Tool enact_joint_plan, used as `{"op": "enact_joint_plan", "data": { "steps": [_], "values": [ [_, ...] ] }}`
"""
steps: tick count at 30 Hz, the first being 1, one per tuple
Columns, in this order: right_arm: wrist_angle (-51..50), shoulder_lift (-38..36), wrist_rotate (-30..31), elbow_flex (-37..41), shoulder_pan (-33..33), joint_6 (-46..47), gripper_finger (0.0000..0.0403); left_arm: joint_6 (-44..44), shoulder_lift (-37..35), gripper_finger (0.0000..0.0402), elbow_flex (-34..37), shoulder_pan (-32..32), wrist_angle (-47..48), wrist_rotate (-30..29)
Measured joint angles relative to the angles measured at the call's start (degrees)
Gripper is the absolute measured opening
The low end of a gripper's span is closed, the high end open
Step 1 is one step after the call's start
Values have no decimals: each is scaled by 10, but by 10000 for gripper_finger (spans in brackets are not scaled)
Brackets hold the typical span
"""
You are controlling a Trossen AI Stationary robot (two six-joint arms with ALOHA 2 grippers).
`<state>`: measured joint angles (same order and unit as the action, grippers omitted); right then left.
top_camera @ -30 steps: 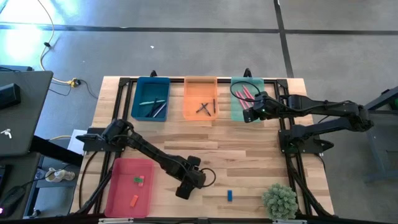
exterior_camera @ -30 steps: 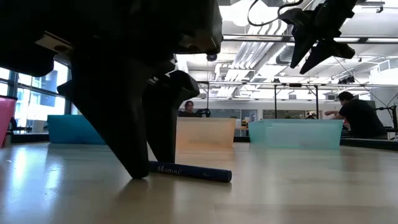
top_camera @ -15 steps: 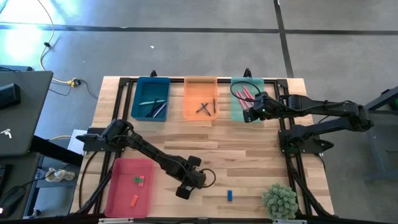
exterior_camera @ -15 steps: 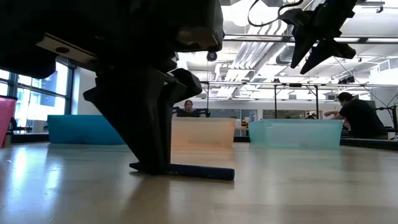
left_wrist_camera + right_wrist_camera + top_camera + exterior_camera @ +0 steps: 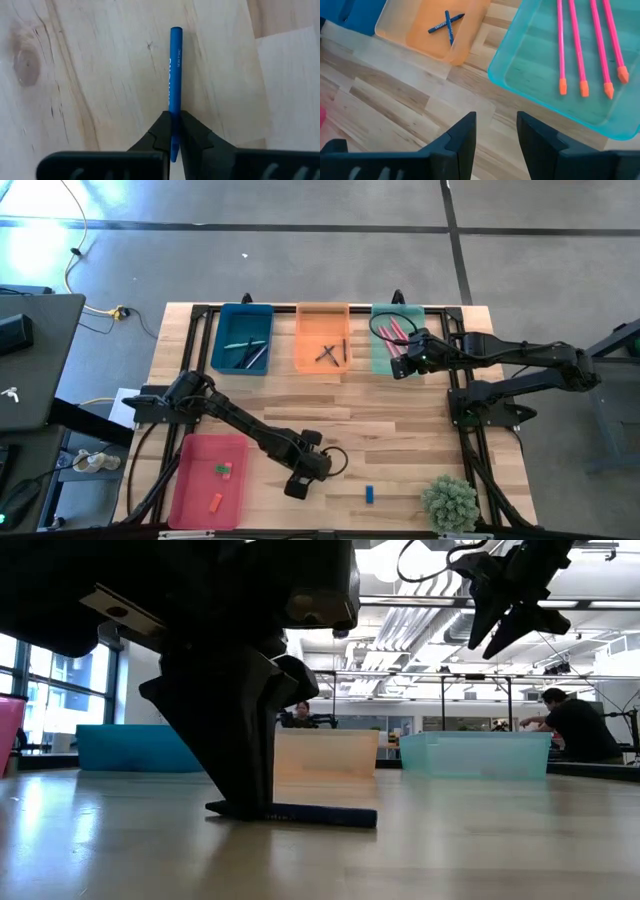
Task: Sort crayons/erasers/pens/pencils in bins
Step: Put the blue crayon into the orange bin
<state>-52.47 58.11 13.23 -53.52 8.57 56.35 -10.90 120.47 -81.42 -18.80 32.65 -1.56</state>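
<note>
A slim blue stick [image 5: 175,75] with printed lettering lies on the bare wood near the table's front edge, and my left gripper [image 5: 173,120] is shut on it. In the high view that gripper [image 5: 298,485] stands right of the pink-red bin [image 5: 190,495], which holds a green eraser [image 5: 224,470] and an orange one [image 5: 215,501]. A blue eraser [image 5: 369,495] lies on the wood farther right. My right gripper [image 5: 496,125] hangs open and empty above the near edge of the mint bin [image 5: 520,75], where several pink pencils [image 5: 580,45] lie. My left gripper pinches the blue stick between its two fingers near one end [image 5: 174,116], on its two long sides. The fingers [image 5: 245,770] come from above, pointing down. The stick lies flat on the table, its free end [image 5: 350,817] reaching out past the fingers.
At the far edge stand the teal bin [image 5: 225,345] with silver-grey pens, the orange bin [image 5: 308,350] with dark blue sticks, and the mint bin [image 5: 380,355]. A small green plant [image 5: 449,502] stands at the near right corner. Bare wood lies across the table's middle.
My left gripper has shut: its fingers stood apart on either side of the blue stick a second ago and now pinch it. The stick stays flat on the table.
</note>
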Motion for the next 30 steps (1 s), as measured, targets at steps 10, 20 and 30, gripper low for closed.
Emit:
{"op": "enact_joint_plan", "data": {
  "steps": [10, 20, 30],
  "values": [
    [10, 0, -2, 0, -4, -31, 134, -20, -48, 2, 2, 41, 11, -6],
    [40, -8, 3, 0, -61, -39, 134, -25, -121, 1, 1, 116, 18, -28],
    [114, -11, 10, 0, -136, -47, 134, -25, -179, 1, 0, 247, 18, -60]
  ]
}}
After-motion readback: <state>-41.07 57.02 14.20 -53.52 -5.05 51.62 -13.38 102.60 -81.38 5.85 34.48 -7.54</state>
